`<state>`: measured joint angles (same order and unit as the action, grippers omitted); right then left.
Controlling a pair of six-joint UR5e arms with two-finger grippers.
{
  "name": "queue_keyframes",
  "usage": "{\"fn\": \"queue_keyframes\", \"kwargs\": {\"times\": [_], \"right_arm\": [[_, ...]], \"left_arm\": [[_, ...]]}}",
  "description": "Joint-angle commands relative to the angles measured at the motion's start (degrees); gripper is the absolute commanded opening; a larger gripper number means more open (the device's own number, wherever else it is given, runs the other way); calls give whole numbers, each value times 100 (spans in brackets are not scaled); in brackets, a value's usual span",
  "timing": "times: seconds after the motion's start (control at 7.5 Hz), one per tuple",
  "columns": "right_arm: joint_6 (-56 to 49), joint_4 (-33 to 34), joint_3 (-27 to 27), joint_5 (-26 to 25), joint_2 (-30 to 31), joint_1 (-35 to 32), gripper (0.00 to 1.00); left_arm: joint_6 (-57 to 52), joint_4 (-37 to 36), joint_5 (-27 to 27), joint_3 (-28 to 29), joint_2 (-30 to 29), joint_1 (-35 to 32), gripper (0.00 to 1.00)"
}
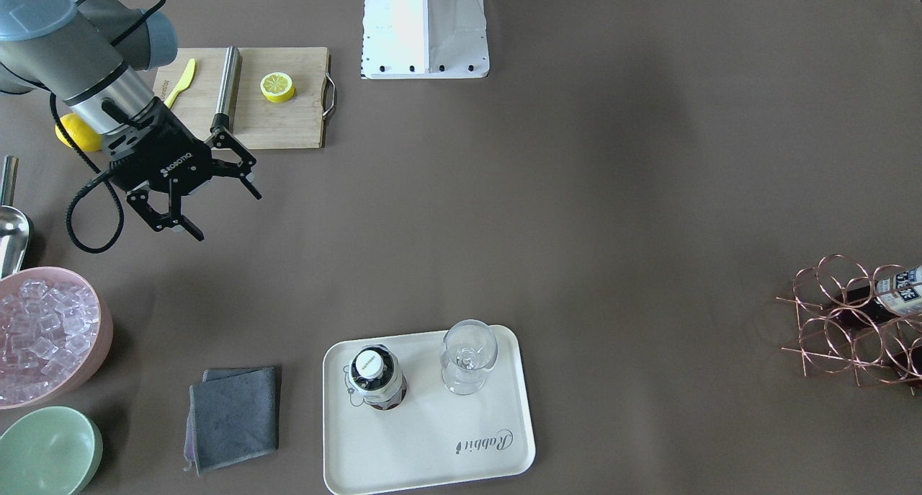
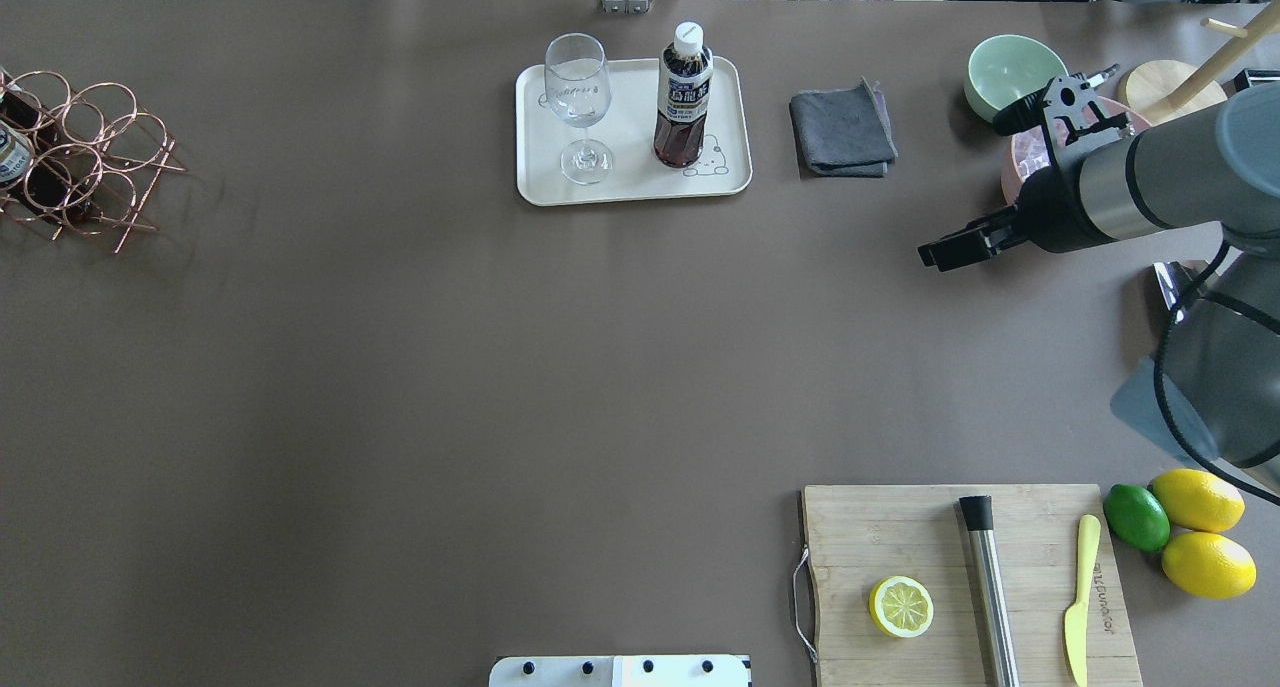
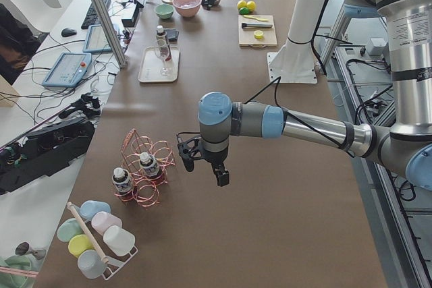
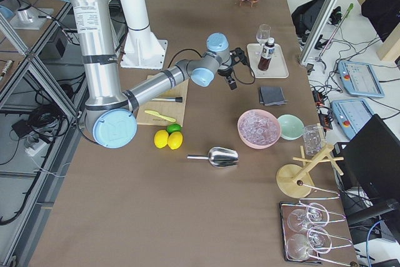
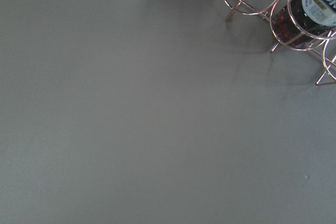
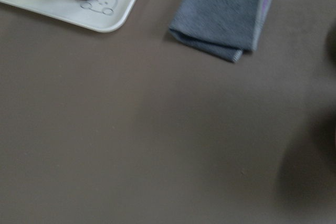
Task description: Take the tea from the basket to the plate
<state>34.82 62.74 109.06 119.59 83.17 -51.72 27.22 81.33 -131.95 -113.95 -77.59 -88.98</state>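
Note:
One tea bottle (image 1: 374, 376) stands upright on the cream plate (image 1: 432, 444), over the bear drawing; it also shows in the overhead view (image 2: 684, 97). The copper wire basket (image 1: 843, 322) sits at the table's far end with two more bottles (image 3: 125, 180) in it. My right gripper (image 1: 225, 212) is open and empty, above bare table between the cutting board and the plate. My left gripper (image 3: 202, 166) hovers beside the basket, apart from it, and shows only in the exterior left view, where I can tell it is open.
A wine glass (image 1: 467, 354) stands on the plate beside the bottle. A grey cloth (image 1: 234, 416), a pink bowl of ice (image 1: 43, 336) and a green bowl (image 1: 47, 452) lie near the plate. A cutting board (image 1: 281, 120) holds a lemon half.

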Motion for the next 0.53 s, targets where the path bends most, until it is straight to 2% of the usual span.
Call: {"fn": "queue_keyframes", "kwargs": {"times": [0.0, 0.13, 0.4], "right_arm": [[7, 1954, 642, 265, 847, -407, 100], [-54, 2222, 504, 588, 1120, -853, 100], [-220, 2242, -144, 714, 1490, -1899, 100]], "left_arm": [[-537, 50, 2, -22, 51, 301, 99], [-1238, 76, 2, -48, 208, 285, 99], [-1824, 119, 2, -49, 288, 267, 99]]}}
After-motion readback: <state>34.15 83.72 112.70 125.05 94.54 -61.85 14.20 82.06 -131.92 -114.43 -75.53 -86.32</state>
